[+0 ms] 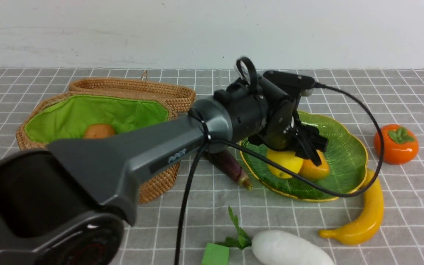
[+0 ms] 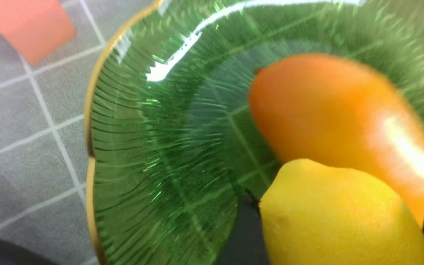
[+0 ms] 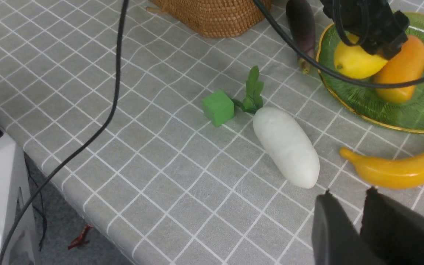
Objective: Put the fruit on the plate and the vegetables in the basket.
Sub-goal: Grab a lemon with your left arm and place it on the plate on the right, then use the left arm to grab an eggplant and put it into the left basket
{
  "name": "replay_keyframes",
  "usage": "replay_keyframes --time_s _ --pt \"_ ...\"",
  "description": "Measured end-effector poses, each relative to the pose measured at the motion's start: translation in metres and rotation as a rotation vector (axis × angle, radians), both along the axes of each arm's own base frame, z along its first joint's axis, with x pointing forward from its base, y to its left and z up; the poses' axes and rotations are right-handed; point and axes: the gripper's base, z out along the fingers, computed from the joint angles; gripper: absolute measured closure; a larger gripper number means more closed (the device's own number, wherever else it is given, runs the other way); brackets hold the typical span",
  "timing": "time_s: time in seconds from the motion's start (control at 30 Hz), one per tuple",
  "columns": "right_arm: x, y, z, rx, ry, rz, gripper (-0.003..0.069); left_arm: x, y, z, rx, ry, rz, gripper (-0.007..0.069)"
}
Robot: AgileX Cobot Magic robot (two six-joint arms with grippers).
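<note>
Right wrist view, nearest: the right gripper (image 3: pixel 350 191) hangs with its fingertips slightly apart, nothing between them. Beyond it on the table (image 3: pixel 182 154) lies the radish (image 3: pixel 286 147), its leaves beside the green cube (image 3: pixel 218 108). In the front view, the banana (image 1: pixel 364 217) curves by the plate (image 1: pixel 346 158), to the right of the radish. On the plate are the lemon (image 1: pixel 285 163) and the mango (image 1: pixel 315 167), side by side, under the left gripper (image 2: pixel 344 200). Its fingers stand on either side of the lemon; whether they pinch it or have let go, I cannot tell. A black cable (image 1: pixel 329 191) loops in front of the plate. The eggplant (image 1: pixel 230 167) lies between the plate and the basket (image 1: pixel 156 187), partly hidden by the left arm (image 1: pixel 160 143). Inside the green-lined basket sits the potato (image 1: pixel 99 130). Farther right than the plate, the persimmon (image 1: pixel 396 144) rests on the table. The left wrist view also shows an orange block (image 2: pixel 31 29) outside the plate's rim.
</note>
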Motion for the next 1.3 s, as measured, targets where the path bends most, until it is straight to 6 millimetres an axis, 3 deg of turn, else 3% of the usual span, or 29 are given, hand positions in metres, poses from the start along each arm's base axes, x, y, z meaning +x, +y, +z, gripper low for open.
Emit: replay_keyframes --time_s 0.1,0.33,0.43,0.5,0.6,0.67,0.8,0.83,0.93,1.1,1.3 --pt "0.0 0.0 0.0 0.001 0.008 -0.002 0.0519 0.001 0.0 0.004 0.003 -0.017 -0.003 -0.0036" --pt "0.0 0.0 0.0 0.001 0.008 -0.001 0.0519 -0.004 0.006 0.036 -0.02 -0.057 0.0 -0.0026" --pt "0.0 -0.001 -0.001 -0.005 0.006 -0.006 0.0519 -0.014 0.018 0.062 0.017 -0.033 0.021 0.0061" --pt "0.0 -0.001 -0.001 -0.005 0.006 -0.006 0.0519 -0.018 0.023 0.068 0.037 -0.014 0.031 0.0104" --pt "0.0 -0.001 -0.001 -0.005 0.006 -0.006 0.0517 -0.03 0.039 0.081 0.112 0.081 0.088 0.0276" --pt "0.0 -0.001 -0.001 -0.005 0.006 -0.006 0.0517 -0.032 0.043 0.077 0.149 0.128 0.13 0.0336" --pt "0.0 -0.001 -0.001 -0.005 0.006 -0.006 0.0517 -0.027 0.043 0.057 0.197 0.169 0.195 0.0347" --pt "0.0 -0.001 -0.001 -0.005 0.006 -0.006 0.0517 -0.02 0.042 0.04 0.215 0.174 0.253 0.0311" --pt "0.0 -0.001 -0.001 -0.005 0.006 -0.006 0.0517 -0.008 0.046 0.018 0.206 0.206 0.352 0.0246" --pt "0.0 -0.001 -0.001 -0.006 0.007 -0.006 0.0517 0.011 0.062 -0.004 0.18 0.252 0.48 0.0155" --pt "0.0 -0.001 -0.001 -0.007 0.009 -0.005 0.0515 0.023 0.068 -0.013 0.16 0.224 0.497 0.0135"
